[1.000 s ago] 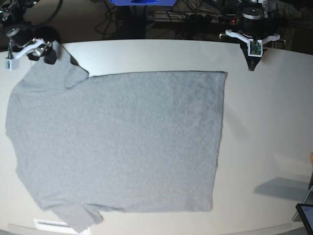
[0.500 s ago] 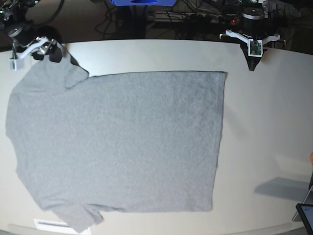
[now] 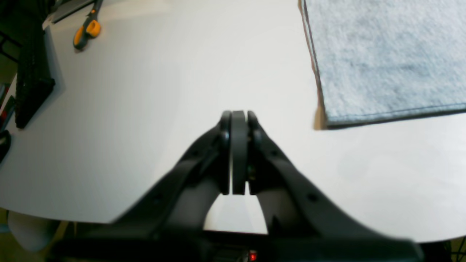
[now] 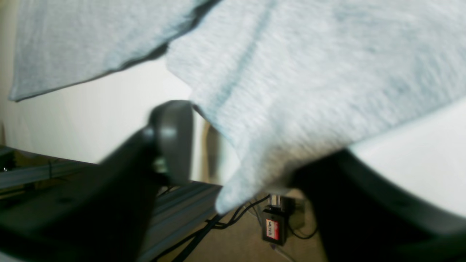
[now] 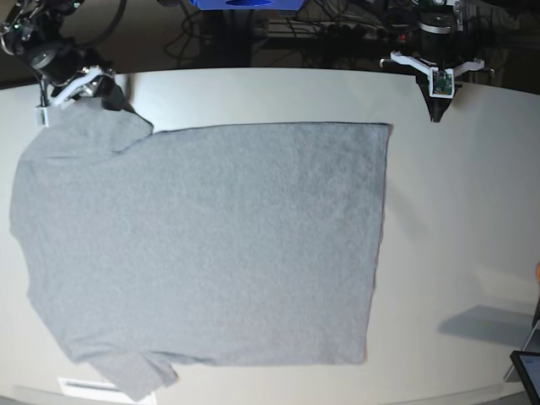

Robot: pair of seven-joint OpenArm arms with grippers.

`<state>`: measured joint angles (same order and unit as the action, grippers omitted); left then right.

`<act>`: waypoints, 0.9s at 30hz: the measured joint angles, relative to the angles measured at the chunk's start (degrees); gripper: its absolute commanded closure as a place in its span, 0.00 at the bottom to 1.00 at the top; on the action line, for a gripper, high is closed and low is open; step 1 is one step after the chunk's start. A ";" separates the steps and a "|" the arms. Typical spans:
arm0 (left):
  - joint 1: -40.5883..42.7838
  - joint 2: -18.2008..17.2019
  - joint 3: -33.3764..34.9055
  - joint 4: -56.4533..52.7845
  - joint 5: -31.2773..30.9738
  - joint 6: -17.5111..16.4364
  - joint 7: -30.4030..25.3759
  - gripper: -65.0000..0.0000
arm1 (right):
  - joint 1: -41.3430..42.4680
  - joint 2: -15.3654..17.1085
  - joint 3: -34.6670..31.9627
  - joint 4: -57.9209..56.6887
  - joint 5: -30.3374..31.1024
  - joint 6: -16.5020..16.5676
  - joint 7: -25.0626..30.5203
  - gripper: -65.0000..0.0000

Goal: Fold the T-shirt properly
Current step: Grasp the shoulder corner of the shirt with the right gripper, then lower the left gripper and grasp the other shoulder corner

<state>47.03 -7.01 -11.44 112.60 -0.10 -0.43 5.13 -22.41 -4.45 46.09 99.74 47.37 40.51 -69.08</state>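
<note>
T-shirt [image 5: 202, 245] flat on table [image 5: 456, 219]; left hand [image 3: 235, 153] closed, empty; right hand [image 4: 233, 145] part-open astride sleeve edge.

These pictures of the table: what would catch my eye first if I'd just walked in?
A big grey T-shirt spread flat and plain side up fills most of the white table. At its far sleeve the right gripper has fabric between its jaws. The left gripper hangs shut over bare table past the shirt's hem corner.

The grey T-shirt [image 5: 202, 245] lies spread flat, plain side up; one sleeve edge seems lifted.
</note>
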 measured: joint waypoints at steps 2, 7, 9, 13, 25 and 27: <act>-0.02 0.00 0.00 0.00 0.00 0.00 0.02 1.00 | -0.04 0.00 -0.02 -0.24 -0.57 -0.02 -0.09 0.77; -1.81 0.02 0.11 -0.39 -0.92 -0.02 0.22 1.00 | -0.26 -0.04 -0.22 -0.46 -1.03 -0.07 -0.90 1.00; -1.92 0.04 0.04 -0.98 -5.14 0.02 0.44 1.00 | -0.26 -0.02 -0.22 -0.55 -0.98 -0.04 -0.90 1.00; -3.52 -1.84 -0.20 -3.08 -13.16 -0.04 0.52 1.00 | -0.28 -0.02 -0.22 -0.55 -0.98 -0.04 -0.94 1.00; -6.69 -8.68 -0.22 -6.95 -36.81 0.09 9.05 0.53 | -0.28 -0.02 -0.26 -0.55 -1.01 -0.04 -0.98 1.00; -7.54 -8.68 -0.55 -6.86 -41.72 -3.52 11.82 0.53 | -0.28 -0.04 -0.26 -0.55 -1.01 -0.04 -0.96 1.00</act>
<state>39.48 -15.68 -11.99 105.73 -41.82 -3.95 16.95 -22.70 -4.49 45.82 99.20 46.37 40.47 -70.04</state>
